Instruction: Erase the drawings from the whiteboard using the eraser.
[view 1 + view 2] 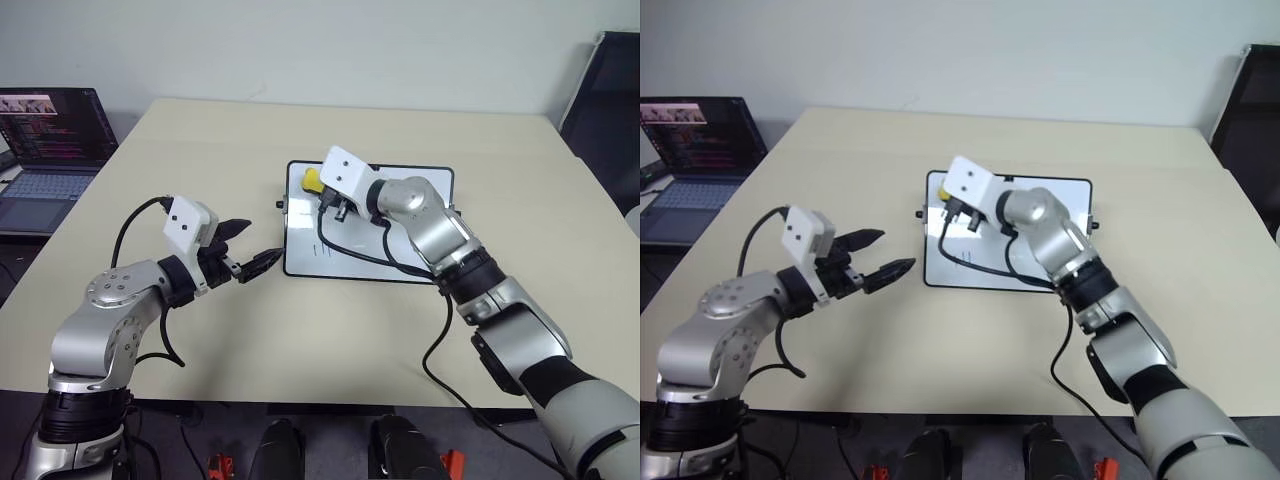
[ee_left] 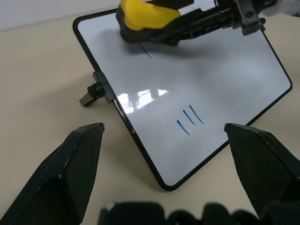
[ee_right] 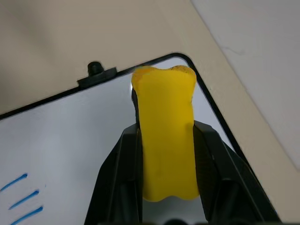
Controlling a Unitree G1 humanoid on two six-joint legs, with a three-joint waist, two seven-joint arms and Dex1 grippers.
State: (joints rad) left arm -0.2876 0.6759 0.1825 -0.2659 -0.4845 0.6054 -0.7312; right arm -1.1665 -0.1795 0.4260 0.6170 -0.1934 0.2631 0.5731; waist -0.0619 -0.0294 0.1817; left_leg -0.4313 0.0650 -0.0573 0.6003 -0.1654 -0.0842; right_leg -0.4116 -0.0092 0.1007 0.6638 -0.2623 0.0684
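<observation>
— So where was the eraser (image 3: 165, 140)?
— Clamped between the fingers of my right gripper (image 1: 330, 200), at the far left corner of the whiteboard (image 1: 420, 262), just by a short dark stroke (image 2: 146, 51).
— And your other gripper?
— My left gripper (image 1: 873, 256) hovered over the surface (image 1: 220, 130) just beside the board's near left corner, fingers spread wide, holding nothing.
— Any drawings left?
— Three blue tally lines (image 2: 190, 119) stood near that corner, and a laptop (image 1: 50, 150) sat off to my left

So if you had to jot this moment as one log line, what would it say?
right gripper: shut on eraser, over whiteboard far corner | left gripper: open, beside board | three blue strokes: unerased
</observation>
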